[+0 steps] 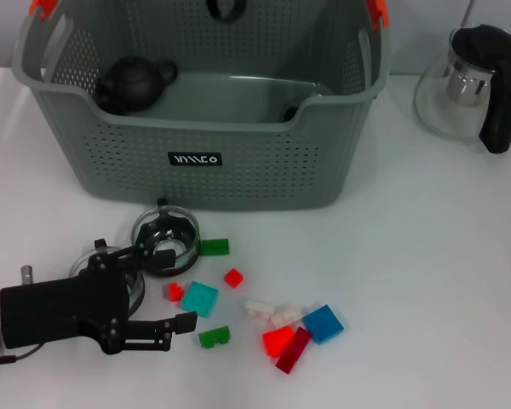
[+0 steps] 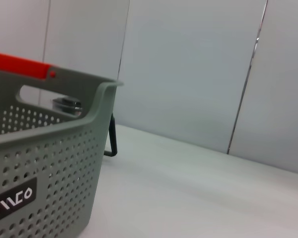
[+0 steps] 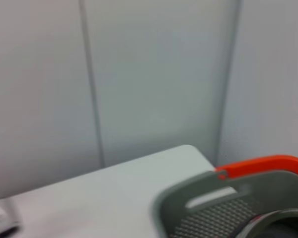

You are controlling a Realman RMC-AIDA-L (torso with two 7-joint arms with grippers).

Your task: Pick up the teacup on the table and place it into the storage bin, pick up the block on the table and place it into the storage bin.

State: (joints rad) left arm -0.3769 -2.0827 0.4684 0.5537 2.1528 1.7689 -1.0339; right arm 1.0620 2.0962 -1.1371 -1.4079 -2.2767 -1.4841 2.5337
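Note:
The storage bin (image 1: 196,162) stands at the back of the table, its label facing me; its corner also fills the left wrist view as the storage bin (image 2: 44,163). A clear glass teacup (image 1: 177,228) sits just in front of it. A second glass teacup (image 1: 92,256) is mostly hidden behind my left gripper (image 1: 175,288), which hovers low at the front left, open. One fingertip lies over the first teacup's rim. A small red block (image 1: 174,292) and a teal block (image 1: 201,298) lie by the gap between the fingers. The right gripper is out of view.
Several more blocks lie scattered in front of the bin: green (image 1: 214,247), red (image 1: 232,277), green (image 1: 214,336), white (image 1: 261,307), blue (image 1: 324,324), red (image 1: 278,341). A dark teapot (image 1: 132,83) sits inside the bin. A glass pot with black handle (image 1: 473,81) stands at the right.

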